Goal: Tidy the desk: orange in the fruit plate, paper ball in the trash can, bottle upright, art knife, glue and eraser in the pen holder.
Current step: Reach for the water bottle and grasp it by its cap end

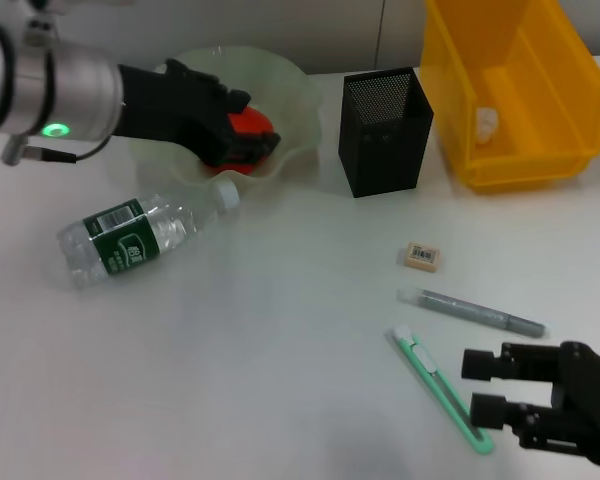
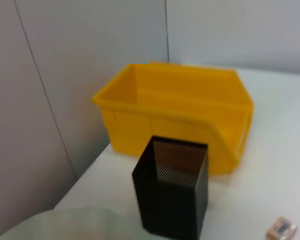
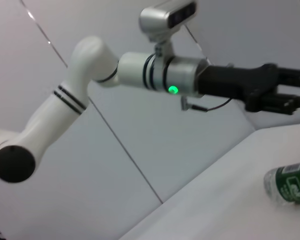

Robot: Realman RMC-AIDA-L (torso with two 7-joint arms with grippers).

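Note:
The orange (image 1: 250, 128) sits low in the pale green fruit plate (image 1: 302, 90), and my left gripper (image 1: 242, 135) is part open above it. The bottle (image 1: 140, 238) lies on its side in front of the plate; it also shows in the right wrist view (image 3: 290, 182). The black mesh pen holder (image 1: 383, 130) stands beside the plate. A white paper ball (image 1: 487, 122) lies inside the yellow trash can (image 1: 570, 100). The eraser (image 1: 421, 256), the grey glue stick (image 1: 475, 312) and the green art knife (image 1: 440, 385) lie on the table. My right gripper (image 1: 482, 385) is open in the air well above the table.
The left wrist view looks over the plate rim (image 2: 65, 225) to the pen holder (image 2: 172, 192), the yellow can (image 2: 175, 115) and the eraser (image 2: 281, 227). A grey wall stands behind the table. The right wrist view shows the left arm and its gripper (image 3: 285, 95).

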